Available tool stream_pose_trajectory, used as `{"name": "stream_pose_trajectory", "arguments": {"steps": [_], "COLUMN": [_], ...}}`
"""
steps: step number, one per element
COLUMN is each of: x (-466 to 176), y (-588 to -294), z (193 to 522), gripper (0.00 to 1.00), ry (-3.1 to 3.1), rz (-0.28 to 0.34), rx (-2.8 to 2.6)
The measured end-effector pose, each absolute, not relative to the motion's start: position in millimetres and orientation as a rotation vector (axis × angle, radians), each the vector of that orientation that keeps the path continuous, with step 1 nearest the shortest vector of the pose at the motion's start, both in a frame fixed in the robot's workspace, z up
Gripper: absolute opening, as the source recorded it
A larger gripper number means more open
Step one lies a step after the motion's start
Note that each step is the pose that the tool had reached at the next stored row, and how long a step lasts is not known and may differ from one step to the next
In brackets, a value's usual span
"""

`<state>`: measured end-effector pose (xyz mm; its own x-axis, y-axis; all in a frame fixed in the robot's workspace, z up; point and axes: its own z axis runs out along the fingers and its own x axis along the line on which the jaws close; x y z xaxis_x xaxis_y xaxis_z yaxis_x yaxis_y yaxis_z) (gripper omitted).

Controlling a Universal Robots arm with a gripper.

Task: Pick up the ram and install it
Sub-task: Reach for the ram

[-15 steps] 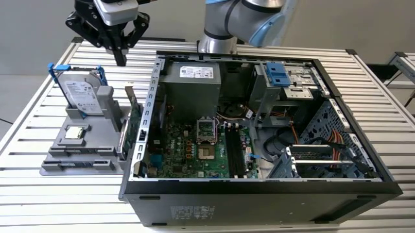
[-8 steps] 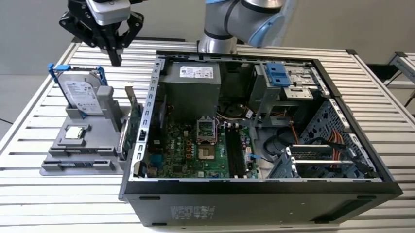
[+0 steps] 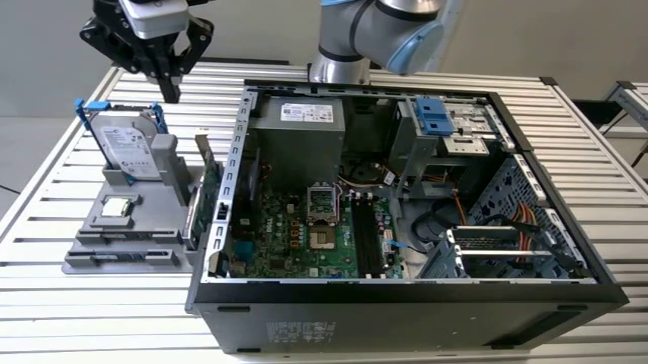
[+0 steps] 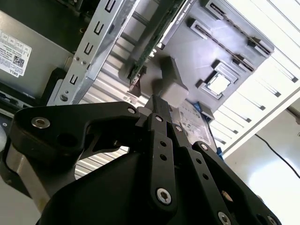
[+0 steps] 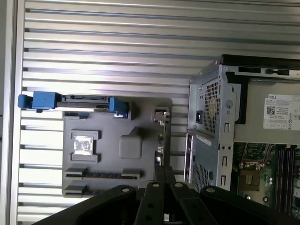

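Note:
My gripper (image 3: pixel 169 92) hangs above the grey parts holder (image 3: pixel 111 227), near its side by the case, with its black fingers pressed together and nothing between them. In both wrist views the fingers (image 5: pixel 161 174) (image 4: pixel 157 104) point down toward the holder. A thin dark strip, which looks like the ram (image 5: pixel 101 175) seen edge-on, sits in a slot at the holder's near end (image 3: pixel 132 256), well below and apart from the gripper. The open computer case (image 3: pixel 405 296) lies on the exterior view's right. Its motherboard has long black slots (image 3: pixel 365 241).
On the holder stand a silver hard drive in a blue bracket (image 3: pixel 127 148), a green expansion card on edge (image 3: pixel 206 199) against the case wall, and a small square chip (image 3: pixel 118 206). The arm's base (image 3: pixel 339 68) rises behind the case.

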<state>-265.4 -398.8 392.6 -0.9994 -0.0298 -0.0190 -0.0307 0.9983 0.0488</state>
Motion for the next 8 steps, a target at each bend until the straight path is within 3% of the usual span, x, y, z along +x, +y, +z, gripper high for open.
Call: {"name": "stream_pose_trajectory", "arguments": {"steps": [8], "x": [-279], "y": [-399], "z": [393], "gripper": [0.0], "ry": [3.122], "rz": [0.077], "rx": [-0.044]}}
